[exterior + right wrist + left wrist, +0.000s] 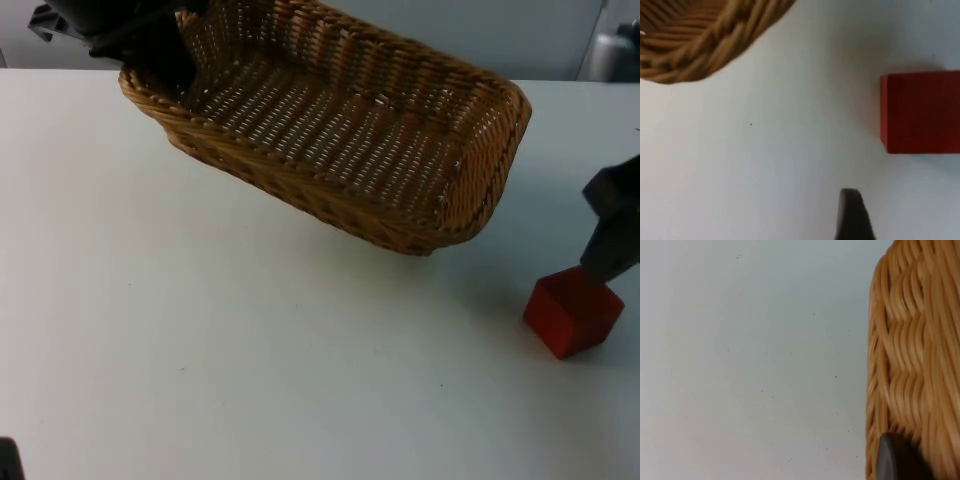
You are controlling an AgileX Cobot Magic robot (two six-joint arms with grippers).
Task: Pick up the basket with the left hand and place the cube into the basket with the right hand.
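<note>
The brown wicker basket [352,218] hangs tilted above the back of the table, held up at its left end. My left gripper [160,62] is shut on that end's rim; in the left wrist view a black fingertip [894,459] presses against the basket wall [912,340]. A red cube [573,312] rests on the table at the right, in front of the basket's right end. My right gripper [603,260] hovers just over the cube's far top edge, open. In the right wrist view the cube [920,112] lies beside one fingertip [852,212], with a gap between them, and the basket rim [700,45] is beyond.
The white table top [250,380] stretches bare in front of the basket and left of the cube. The grey partition wall [500,30] runs along the back, with part of my right gripper in front of its far right.
</note>
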